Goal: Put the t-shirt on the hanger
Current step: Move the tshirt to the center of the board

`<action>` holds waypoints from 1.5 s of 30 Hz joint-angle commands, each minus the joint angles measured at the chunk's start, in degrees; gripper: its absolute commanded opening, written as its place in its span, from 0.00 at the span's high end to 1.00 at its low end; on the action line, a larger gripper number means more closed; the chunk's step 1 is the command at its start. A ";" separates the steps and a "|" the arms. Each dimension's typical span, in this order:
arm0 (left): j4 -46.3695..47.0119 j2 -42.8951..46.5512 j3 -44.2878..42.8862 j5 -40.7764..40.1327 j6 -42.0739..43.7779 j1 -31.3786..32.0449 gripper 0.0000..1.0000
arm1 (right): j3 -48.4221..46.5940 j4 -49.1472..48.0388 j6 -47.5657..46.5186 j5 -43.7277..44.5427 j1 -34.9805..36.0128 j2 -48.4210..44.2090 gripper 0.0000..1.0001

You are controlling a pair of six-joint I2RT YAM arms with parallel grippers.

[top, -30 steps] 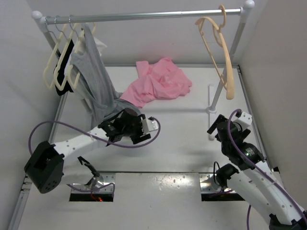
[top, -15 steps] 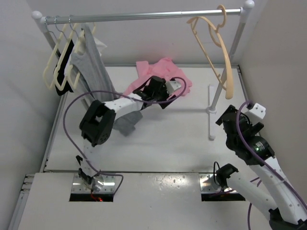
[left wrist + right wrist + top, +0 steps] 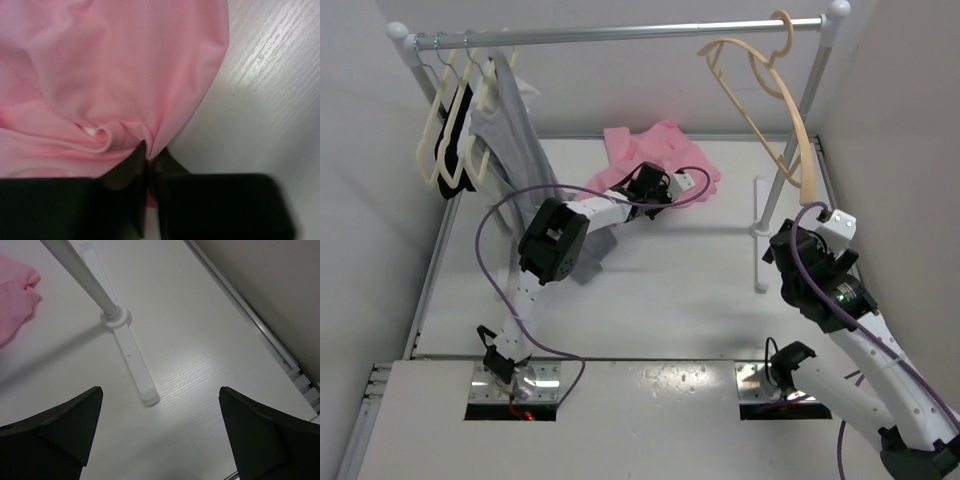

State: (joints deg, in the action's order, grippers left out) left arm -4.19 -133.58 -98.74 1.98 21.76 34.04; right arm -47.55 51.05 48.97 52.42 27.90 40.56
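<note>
Pink t-shirt [image 3: 665,150] lies crumpled on the table [image 3: 700,290] at upper centre of the top view, with the left gripper [image 3: 642,182] on its lower edge. The hanger [image 3: 760,105] hangs from the rail [image 3: 620,33] at upper right, apart from the shirt, and the right gripper [image 3: 778,250] is below it. In the left wrist view, the 2 fingers [image 3: 135,170] pinch a fold of pink cloth at bottom centre. In the right wrist view, the 2 fingers [image 3: 65,425] are spread wide at the lower corners, over the rack's white foot [image 3: 132,357].
</note>
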 commanded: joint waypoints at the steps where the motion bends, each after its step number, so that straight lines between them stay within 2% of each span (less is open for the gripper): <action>1: -1.53 0.24 -0.41 2.24 0.22 -0.20 1.00 | 0.09 -1.39 -0.98 -1.00 0.22 0.93 0.00; 4: -5.38 4.80 3.98 6.19 2.75 -0.20 1.00 | 1.50 -0.77 0.07 -3.55 0.22 0.40 0.00; 6: -8.89 11.39 10.91 9.17 5.03 -0.20 1.00 | 2.72 -0.77 0.07 -6.36 0.22 -1.00 0.00; 8: -11.88 17.01 16.97 11.98 11.53 -0.20 1.00 | 3.25 -0.77 0.07 -8.73 0.22 -1.00 0.00; 9: -18.34 21.47 20.92 15.48 14.08 -0.20 1.00 | 3.77 -0.77 0.68 -11.09 0.22 -0.48 0.00; 12: -33.73 22.57 21.48 22.33 25.14 -0.73 1.00 | 5.18 -1.64 0.69 -16.19 0.22 1.54 0.00; 13: -43.88 23.18 21.48 23.76 29.09 -0.73 1.00 | 5.71 -2.78 0.69 -17.34 0.22 3.55 0.02; 14: -48.76 23.88 22.18 24.90 37.66 -0.12 1.00 | 5.71 -3.49 0.69 -19.70 0.22 4.87 0.02; 16: -59.82 24.50 22.97 27.46 44.13 0.67 0.92 | 5.71 -5.16 0.69 -21.65 0.22 8.99 0.02; 18: -63.30 25.03 24.55 28.69 46.71 1.90 0.75 | 5.19 -7.44 -0.10 -26.29 0.22 12.86 0.03; 22: -62.09 26.18 25.87 28.70 43.81 1.91 0.71 | 5.19 -10.96 -1.25 -31.93 0.22 17.00 0.12; 24: -62.08 27.40 25.88 28.70 43.28 1.91 0.66 | 6.32 -12.90 -1.77 -33.78 0.22 19.20 0.19; 25: -62.61 27.41 26.40 28.70 43.28 1.91 0.57 | 6.33 -13.69 -1.77 -35.79 0.22 19.82 0.29; 27: -63.48 28.29 25.80 28.70 43.28 1.91 0.51 | 7.90 -16.85 -1.77 -37.65 0.22 20.35 0.38; 28: -63.49 29.07 25.79 30.00 43.89 1.91 0.47 | 8.43 -18.16 -1.77 -39.57 0.22 21.66 0.49; 30: -65.15 29.69 22.99 31.94 44.42 0.33 0.45 | 9.75 -21.93 -1.77 -41.08 0.22 22.72 0.59; 31: -65.16 30.30 22.02 34.12 44.42 0.32 0.43 | 9.76 -22.91 -0.90 -41.78 0.22 23.33 0.66; 32: -64.46 30.31 19.92 35.10 43.73 -0.46 0.43 | 10.28 -23.70 -0.89 -41.79 0.22 24.65 0.68; 34: -62.36 30.31 17.89 36.60 38.99 -0.47 0.42 | 10.28 -26.16 -0.10 -41.79 0.22 25.97 0.68; 36: -55.35 30.83 16.30 37.84 33.91 -0.47 0.36 | 10.28 -28.18 1.12 -41.79 0.22 28.60 0.61; 37: -51.14 30.83 16.30 36.97 25.00 -0.47 0.32 | 9.50 -28.72 2.00 -41.79 0.22 29.75 0.57; 38: -46.49 30.83 16.30 35.57 20.13 -0.47 0.32 | 9.49 -28.72 2.70 -41.79 0.22 30.89 0.52; 39: -37.65 30.83 17.34 33.81 16.08 -0.47 0.32 | 8.54 -28.72 3.84 -39.35 -0.30 33.51 0.46; 40: -33.73 30.83 18.13 31.71 9.77 0.14 0.32 | 7.92 -28.20 4.98 -38.02 -0.30 34.75 0.43; 42: -27.23 30.31 18.75 26.43 6.91 1.89 0.32 | 5.98 -28.20 6.92 -35.21 -0.30 37.04 0.37; 45: -22.38 28.99 19.45 25.01 3.30 3.13 0.31 | 3.43 -28.80 8.59 -32.40 -0.30 41.52 0.34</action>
State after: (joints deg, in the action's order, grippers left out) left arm -38.59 -104.38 -80.23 29.78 34.72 35.35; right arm -40.16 25.52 53.74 15.27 27.88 79.79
